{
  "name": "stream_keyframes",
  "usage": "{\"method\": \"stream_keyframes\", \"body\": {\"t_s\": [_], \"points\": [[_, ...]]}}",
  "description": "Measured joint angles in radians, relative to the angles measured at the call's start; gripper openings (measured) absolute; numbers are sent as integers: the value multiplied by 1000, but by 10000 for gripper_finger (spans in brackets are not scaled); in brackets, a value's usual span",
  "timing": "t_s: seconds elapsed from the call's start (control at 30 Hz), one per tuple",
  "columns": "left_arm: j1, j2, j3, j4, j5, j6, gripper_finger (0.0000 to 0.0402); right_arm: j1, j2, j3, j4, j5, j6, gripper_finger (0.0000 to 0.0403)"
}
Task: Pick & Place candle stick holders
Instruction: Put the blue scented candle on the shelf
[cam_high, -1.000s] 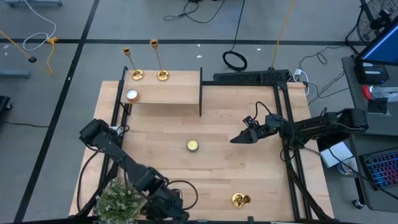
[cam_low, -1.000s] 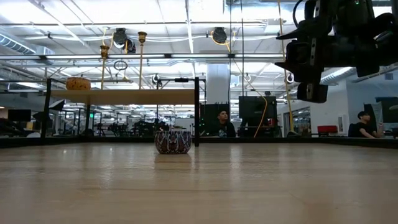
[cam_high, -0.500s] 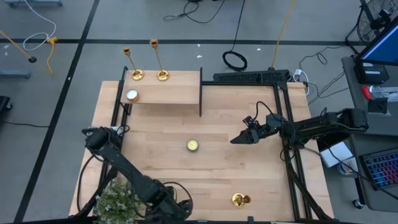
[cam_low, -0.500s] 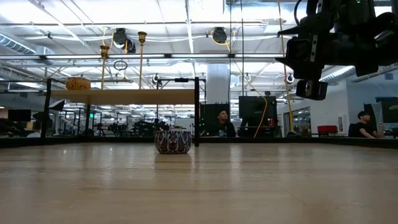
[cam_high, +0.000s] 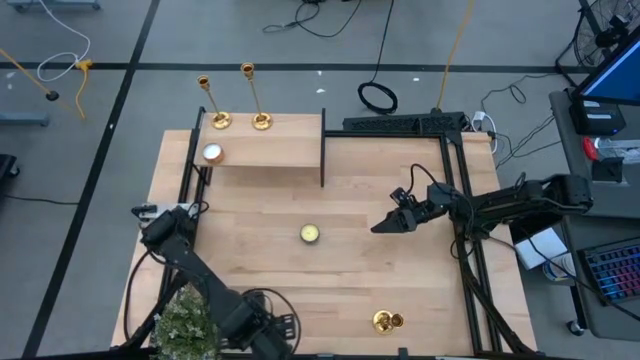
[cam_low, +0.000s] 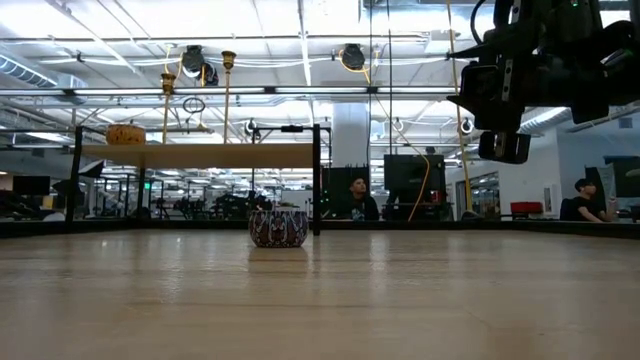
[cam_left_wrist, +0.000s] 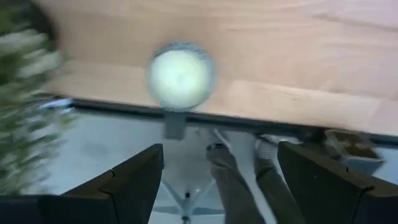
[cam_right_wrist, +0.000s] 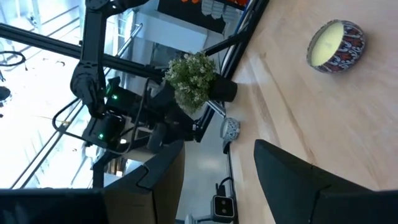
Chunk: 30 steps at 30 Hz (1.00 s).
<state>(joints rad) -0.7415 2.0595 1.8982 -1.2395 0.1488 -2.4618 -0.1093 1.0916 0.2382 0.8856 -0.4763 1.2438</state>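
Two arms, dark matte black throughout, built of jointed tubular links with blocky housings. Black cables looped loosely alongside both arms above the desk (cam_high: 400, 270). Left claw (cam_left_wrist: 217, 180): two broad, flat, dark wedge-shaped fingers. Right claw (cam_right_wrist: 217, 180): the same dark angular fingers, plain and unmarked.

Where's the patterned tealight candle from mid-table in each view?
High view: tealight candle at table centre, left of the right gripper.
Low view: the candle stands left of centre, before the shelf's post.
Left wrist view: a blurred round candle shows, but whether it is this one cannot be told.
Right wrist view: candle at upper right.
Shared landmark: the potted plant.
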Motion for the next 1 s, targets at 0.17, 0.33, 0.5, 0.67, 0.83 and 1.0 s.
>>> {"method": "stream_keyframes", "body": {"t_s": [0.17, 0.33, 0.5, 0.67, 0.83, 1.0], "points": [[-15, 28, -2, 41, 4, -6, 324, 0, 0, 0, 0, 0, 0, 192], [-12, 80, -2, 64, 18, -9, 324, 0, 0, 0, -1, 0, -1, 192], [-16, 98, -3, -3, 46, -8, 324, 0, 0, 0, -1, 0, 0, 192], [-34, 97, -3, -47, 46, -8, 325, 0, 0, 0, -16, 0, -1, 192], [-34, 97, -3, -40, 29, 2, 349, 0, 0, 0, -23, 0, -5, 192], [-24, 96, -22, -34, 25, 3, 388, 0, 0, 0, -23, 0, -7, 192]]}}
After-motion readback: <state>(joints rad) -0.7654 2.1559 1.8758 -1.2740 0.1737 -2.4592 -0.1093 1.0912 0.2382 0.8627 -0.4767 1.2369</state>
